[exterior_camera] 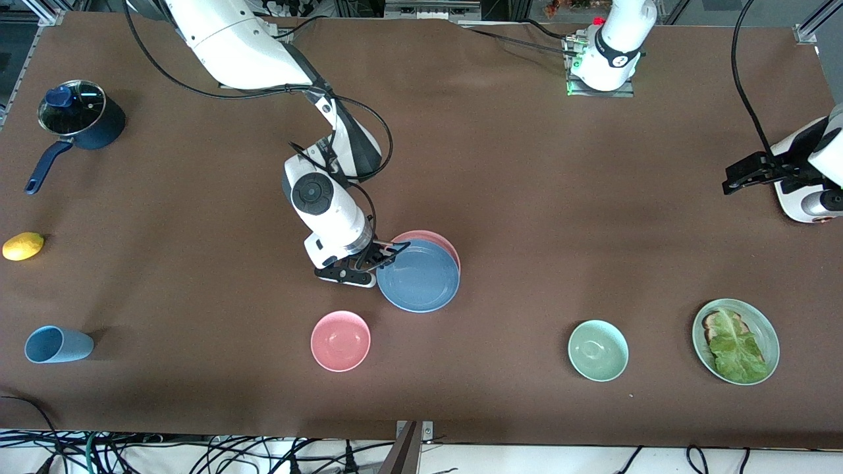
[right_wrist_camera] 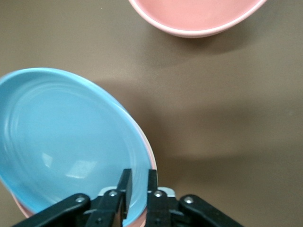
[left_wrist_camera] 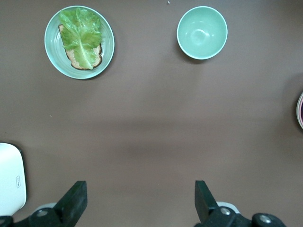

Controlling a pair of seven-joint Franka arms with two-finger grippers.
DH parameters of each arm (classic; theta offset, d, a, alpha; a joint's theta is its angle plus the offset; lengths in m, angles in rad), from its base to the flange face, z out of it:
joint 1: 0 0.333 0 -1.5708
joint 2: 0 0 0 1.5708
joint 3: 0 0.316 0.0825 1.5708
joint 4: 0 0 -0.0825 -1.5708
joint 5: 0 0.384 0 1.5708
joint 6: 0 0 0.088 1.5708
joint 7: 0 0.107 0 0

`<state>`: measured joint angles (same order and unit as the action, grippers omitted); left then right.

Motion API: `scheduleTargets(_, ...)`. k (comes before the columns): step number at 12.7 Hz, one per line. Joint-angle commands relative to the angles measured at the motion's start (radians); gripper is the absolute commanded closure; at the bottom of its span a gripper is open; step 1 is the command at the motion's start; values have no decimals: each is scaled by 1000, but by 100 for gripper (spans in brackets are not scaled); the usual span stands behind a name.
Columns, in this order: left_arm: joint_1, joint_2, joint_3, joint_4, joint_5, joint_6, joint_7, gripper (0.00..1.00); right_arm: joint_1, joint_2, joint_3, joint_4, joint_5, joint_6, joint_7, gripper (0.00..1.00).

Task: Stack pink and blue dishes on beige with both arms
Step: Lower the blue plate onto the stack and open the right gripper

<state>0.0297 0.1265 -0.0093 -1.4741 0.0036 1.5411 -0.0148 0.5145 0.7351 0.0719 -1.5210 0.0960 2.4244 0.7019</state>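
The blue plate point(exterior_camera: 421, 280) lies on the pink plate point(exterior_camera: 436, 238) near the table's middle, shifted toward the front camera, so only a crescent of pink shows. My right gripper point(exterior_camera: 392, 253) is low at the stack's edge toward the right arm's end. In the right wrist view the right gripper point(right_wrist_camera: 137, 182) is slightly open and opening at the rim of the blue plate point(right_wrist_camera: 61, 142), one finger inside and one outside, with the pink plate's rim point(right_wrist_camera: 152, 161) just beneath. The beige plate is hidden. My left gripper point(exterior_camera: 730, 185) waits open over bare table at the left arm's end; the left gripper point(left_wrist_camera: 141, 203) holds nothing.
A pink bowl point(exterior_camera: 340, 340) sits just nearer the front camera than the stack. Along the same front row are a mint-green bowl point(exterior_camera: 598, 350), a green plate point(exterior_camera: 698, 332) with bread and lettuce, and a light blue cup point(exterior_camera: 58, 344). A lemon point(exterior_camera: 23, 245) and lidded pot point(exterior_camera: 79, 115) lie at the right arm's end.
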Motion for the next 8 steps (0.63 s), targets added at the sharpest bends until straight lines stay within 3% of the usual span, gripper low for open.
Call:
scheduleTargets(1, 7, 10, -6, 31, -25, -22, 9, 0, 1, 18, 3, 32, -16, -8, 18, 62)
scheduleTargets(6, 3, -2, -5, 20, -25, -22, 7, 0, 1, -2, 5, 32, -15, -27, 16, 42)
scheduleTargets(8, 1, -7, -5, 14, -27, -21, 9, 0, -1, -29, 2, 36, -19, -97, 13, 36)
